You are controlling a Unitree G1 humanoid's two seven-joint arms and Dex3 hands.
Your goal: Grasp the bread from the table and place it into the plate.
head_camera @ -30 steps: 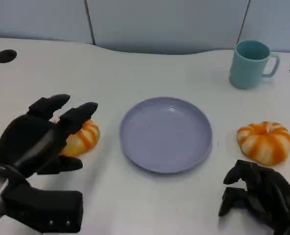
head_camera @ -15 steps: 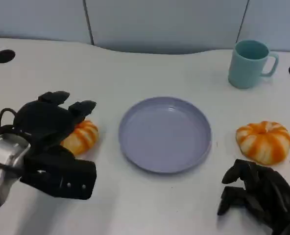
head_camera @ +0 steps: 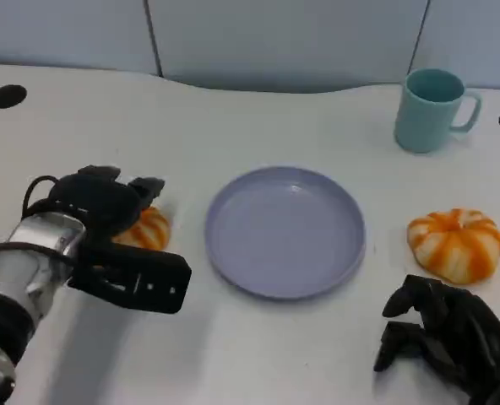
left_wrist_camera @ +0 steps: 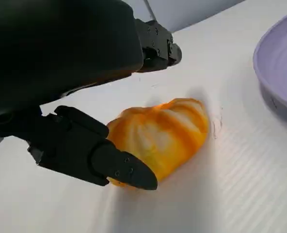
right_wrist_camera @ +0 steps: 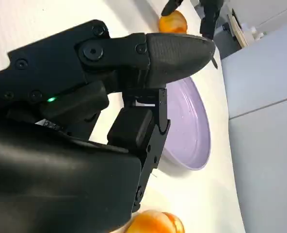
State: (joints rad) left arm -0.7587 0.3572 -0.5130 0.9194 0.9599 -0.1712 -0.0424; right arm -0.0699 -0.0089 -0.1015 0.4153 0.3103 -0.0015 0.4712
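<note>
Left hand (head_camera: 98,202) lies draped over the orange-striped bread (head_camera: 144,229) on the white counter (head_camera: 258,118), fingers spread around the loaf; from the left wrist view I can tell they do not actually grip it. That bread sits just beside the empty lavender plate (head_camera: 285,230), on its left. Right hand (head_camera: 444,333) rests near the counter's front edge with fingers curled on nothing, close to a second striped bread (head_camera: 455,245). Behind it stands a teal mug (head_camera: 432,110).
</note>
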